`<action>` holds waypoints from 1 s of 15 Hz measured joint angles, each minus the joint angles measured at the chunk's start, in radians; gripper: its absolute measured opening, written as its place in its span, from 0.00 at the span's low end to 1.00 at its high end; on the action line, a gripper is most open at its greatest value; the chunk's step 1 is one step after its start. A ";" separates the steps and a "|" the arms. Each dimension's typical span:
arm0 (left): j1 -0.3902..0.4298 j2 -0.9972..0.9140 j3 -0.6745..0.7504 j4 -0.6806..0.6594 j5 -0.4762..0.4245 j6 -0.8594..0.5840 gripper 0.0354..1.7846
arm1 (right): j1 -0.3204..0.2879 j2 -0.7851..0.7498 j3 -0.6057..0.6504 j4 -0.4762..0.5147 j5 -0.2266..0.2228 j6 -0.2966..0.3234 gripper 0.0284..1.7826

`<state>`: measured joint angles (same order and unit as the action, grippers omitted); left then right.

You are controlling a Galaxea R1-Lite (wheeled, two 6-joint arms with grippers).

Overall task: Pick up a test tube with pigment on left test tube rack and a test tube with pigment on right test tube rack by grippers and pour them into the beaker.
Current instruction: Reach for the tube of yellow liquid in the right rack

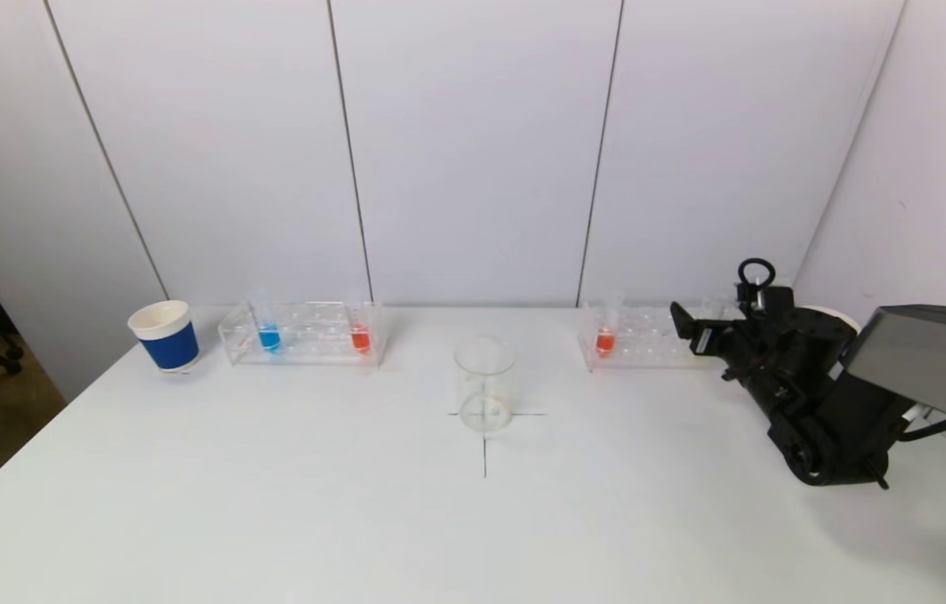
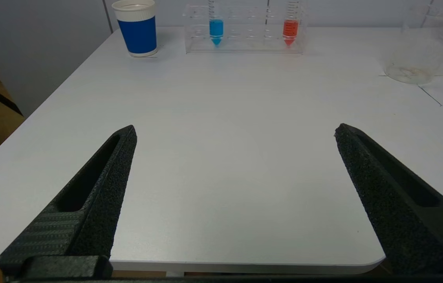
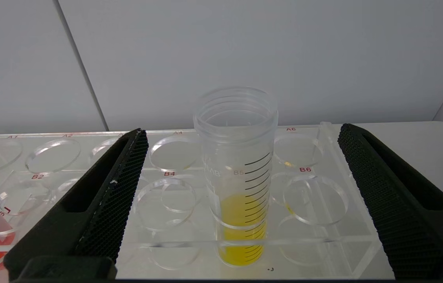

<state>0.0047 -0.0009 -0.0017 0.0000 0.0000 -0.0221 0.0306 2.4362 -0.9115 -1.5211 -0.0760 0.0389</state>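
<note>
The left rack (image 1: 303, 334) holds a blue-pigment tube (image 1: 268, 335) and a red-pigment tube (image 1: 360, 335). The clear beaker (image 1: 485, 382) stands mid-table on a black cross. The right rack (image 1: 645, 338) holds a red-pigment tube (image 1: 605, 340). My right gripper (image 1: 695, 331) is at that rack's right end, open. In the right wrist view the gripper (image 3: 243, 131) has a yellow-pigment tube (image 3: 239, 177) standing in slot B5 between its fingers, untouched. My left gripper (image 2: 236, 129) is open and empty, well above the table's near left edge, out of the head view.
A blue paper cup (image 1: 164, 335) stands left of the left rack and also shows in the left wrist view (image 2: 138, 27). White wall panels run just behind both racks. The right arm's body (image 1: 825, 403) hangs over the table's right side.
</note>
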 joint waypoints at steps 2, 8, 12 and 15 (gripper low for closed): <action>0.000 0.000 0.000 0.000 0.000 0.000 0.99 | 0.000 0.001 -0.001 0.000 0.000 0.000 0.99; 0.000 0.000 0.000 0.000 0.000 -0.001 0.99 | -0.001 0.003 -0.008 0.000 0.000 -0.002 0.97; 0.000 0.000 0.000 0.000 0.000 0.000 0.99 | -0.002 0.006 -0.009 0.000 0.000 -0.002 0.77; 0.000 0.000 0.000 0.000 0.000 0.000 0.99 | -0.002 0.007 -0.011 0.000 0.000 -0.003 0.48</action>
<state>0.0043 -0.0009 -0.0017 0.0000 0.0000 -0.0226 0.0287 2.4434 -0.9221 -1.5211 -0.0760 0.0364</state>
